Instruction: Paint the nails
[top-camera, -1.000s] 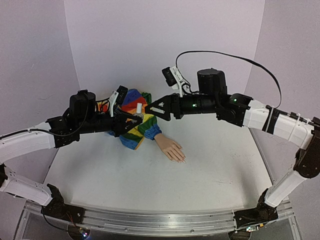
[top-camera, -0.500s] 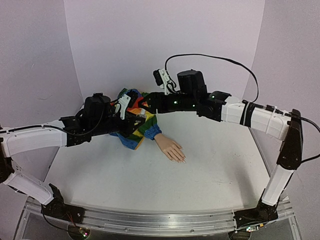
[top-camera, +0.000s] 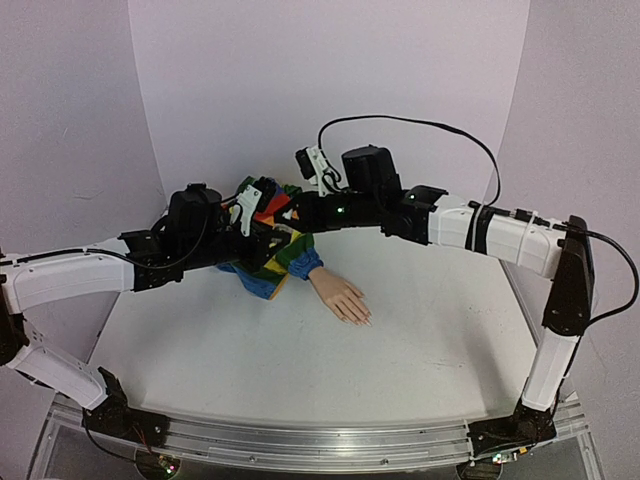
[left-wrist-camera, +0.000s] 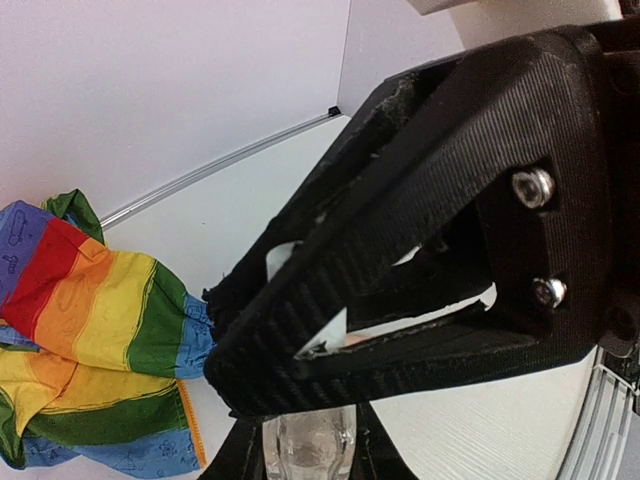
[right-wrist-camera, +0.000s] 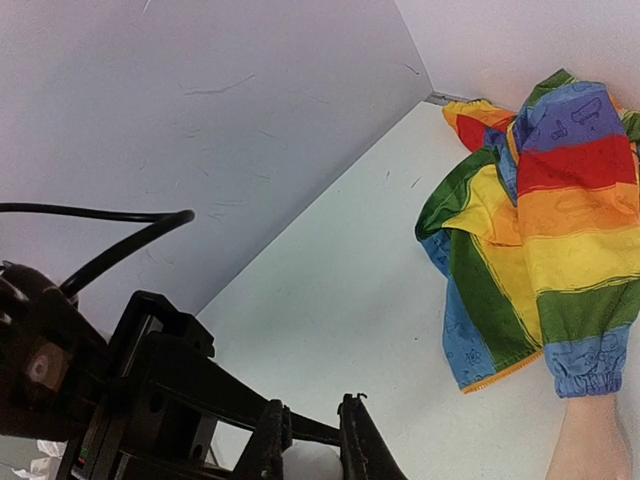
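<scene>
White surface (top-camera: 300, 385) is sitting boxed in by plain pale-lilac walls (top-camera: 320, 80), with a metal rail (top-camera: 300, 440) running along the near edge by both arm bases. Mannequin hand (top-camera: 341, 298) is lying flat mid-surface, its digits pointing toward the near right. The nails (top-camera: 364, 319) are sitting at those tips, well apart from both arms and too small in the top view to read their colour. Rainbow sleeve (top-camera: 270, 272) is bunching up behind the wrist, toward the back wall. From above, the two black wrists are hiding whatever is between them. Left wrist view is showing only the top of a clear bottle (left-wrist-camera: 308, 445), cut off at the bottom edge, with the right fingers (left-wrist-camera: 330, 290) filling most of the frame. Left fingers (left-wrist-camera: 362, 452) are clamping tight on that bottle. Right fingers are sitting closed, apparently pinching the white cap (left-wrist-camera: 284, 262); only slivers are showing through the black frame, so not certain. Both arms are reaching inward above the sleeve, roughly level, meeting tip to tip, with the right arm's cable (top-camera: 420, 122) arching overhead.
</scene>
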